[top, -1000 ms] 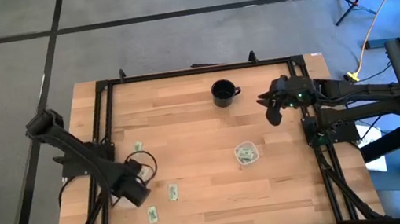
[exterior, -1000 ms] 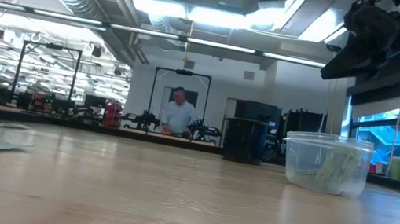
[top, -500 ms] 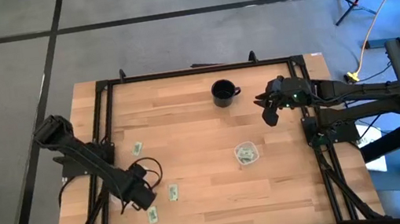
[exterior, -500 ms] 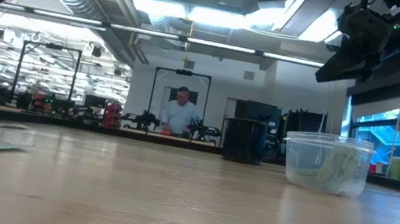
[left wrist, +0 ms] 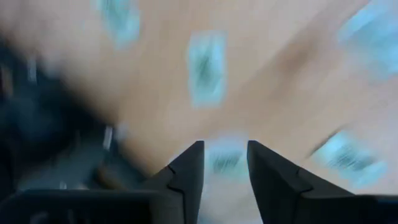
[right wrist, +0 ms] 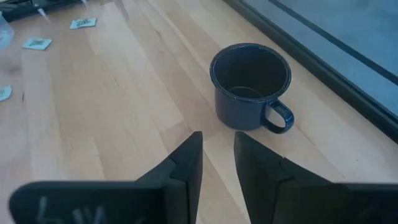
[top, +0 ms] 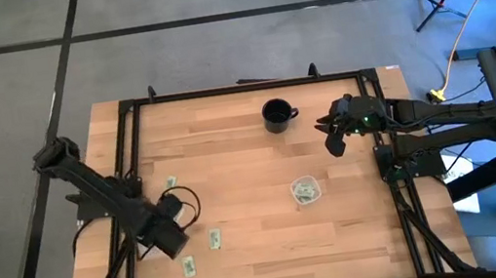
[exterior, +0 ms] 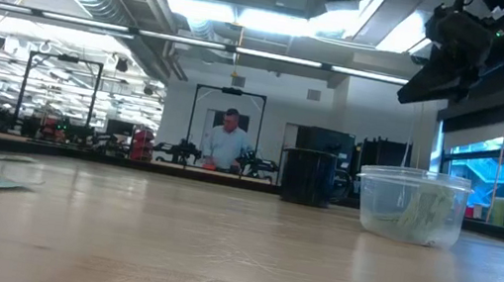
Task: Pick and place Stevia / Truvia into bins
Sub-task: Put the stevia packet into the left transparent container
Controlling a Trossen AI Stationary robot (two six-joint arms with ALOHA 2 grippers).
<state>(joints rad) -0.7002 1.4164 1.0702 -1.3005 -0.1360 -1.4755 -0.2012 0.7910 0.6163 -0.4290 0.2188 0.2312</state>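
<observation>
The left hand [top: 177,240] hovers, fingers parted and empty, over pale green paper sachets [top: 214,239] on the wooden bench [top: 232,161]. The right hand [top: 335,141], narrowly parted, hangs empty near the dark mug [top: 276,114]; the clear plastic cup [top: 306,190] holds sachets.

Even overhead light thrown on the table [top: 251,158], soft shadows cast, ceiling lamps [exterior: 251,11] blown to glare, left wrist view smeared by motion blur beyond the fingers [left wrist: 189,180], mug [right wrist: 250,86] rendered sharp
</observation>
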